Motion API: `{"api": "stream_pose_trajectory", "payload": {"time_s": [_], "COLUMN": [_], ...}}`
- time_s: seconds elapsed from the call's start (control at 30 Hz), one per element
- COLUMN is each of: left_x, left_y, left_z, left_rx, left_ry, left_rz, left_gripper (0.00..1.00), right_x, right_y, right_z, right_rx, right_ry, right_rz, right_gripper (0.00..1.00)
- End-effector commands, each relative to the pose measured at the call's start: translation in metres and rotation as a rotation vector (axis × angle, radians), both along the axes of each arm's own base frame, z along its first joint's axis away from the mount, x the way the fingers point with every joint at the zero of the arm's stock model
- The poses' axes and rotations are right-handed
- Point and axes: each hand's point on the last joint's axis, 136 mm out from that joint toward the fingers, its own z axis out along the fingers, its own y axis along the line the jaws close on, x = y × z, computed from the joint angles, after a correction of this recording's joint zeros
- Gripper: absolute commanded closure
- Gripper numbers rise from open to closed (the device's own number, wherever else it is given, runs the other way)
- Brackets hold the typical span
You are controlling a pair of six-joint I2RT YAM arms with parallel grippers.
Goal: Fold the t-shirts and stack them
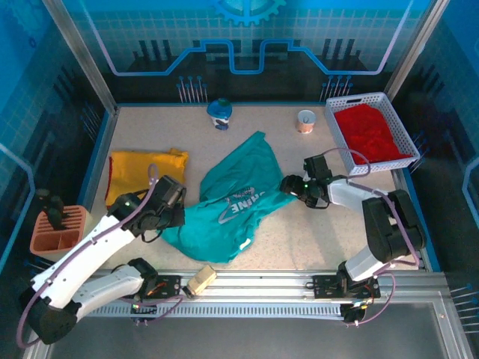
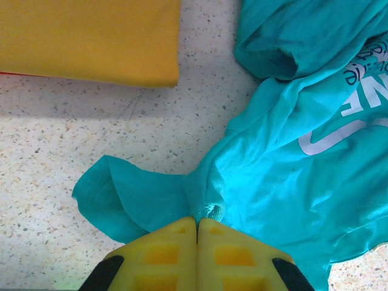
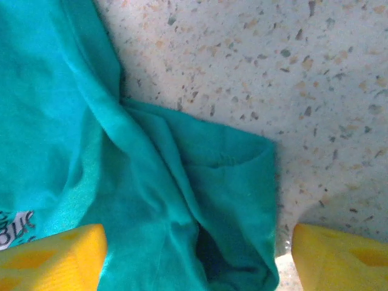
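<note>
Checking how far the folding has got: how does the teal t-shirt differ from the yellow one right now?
The yellow t-shirt lies folded in a flat rectangle; the teal t-shirt is spread out and rumpled. The teal one bears white lettering; the yellow one looks plain. The left gripper is shut on the teal one's edge; no gripper holds the yellow one. Both lie on the speckled table.
</note>
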Motion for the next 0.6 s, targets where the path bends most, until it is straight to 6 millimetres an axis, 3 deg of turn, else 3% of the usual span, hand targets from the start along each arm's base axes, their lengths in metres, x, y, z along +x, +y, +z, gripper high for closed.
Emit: {"api": "stream_pose_trajectory", "payload": {"time_s": [0.0,0.2,0.37,0.43,0.57], "left_x": [0.006,0.021,0.029,0.032,0.039], "left_y": [-0.013,-0.029,-0.035,-0.036,-0.046], "left_z": [-0.005,-0.012,-0.014,-0.013,-0.014], "left_rx": [-0.040,-0.084,-0.090,-0.088,-0.112], "left_ry": [0.004,-0.002,-0.006,-0.013,-0.017], "left_rz": [-0.039,-0.046,-0.054,-0.058,-0.069], "left_gripper": [1.00,1.00,1.00,1.00,1.00], "right_x": [0.016,0.018,0.015,0.012,0.007], "right_y": [0.020,0.025,0.032,0.026,0.002], "right_z": [0.003,0.007,0.013,0.018,0.041], "right_rx": [0.043,0.012,0.029,0.010,-0.037], "right_ry": [-0.034,-0.044,-0.028,-0.043,-0.090], "right_rz": [0.026,0.066,0.093,0.077,0.031], "right_gripper": [0.27,0.38,0.87,0.99,1.00]}}
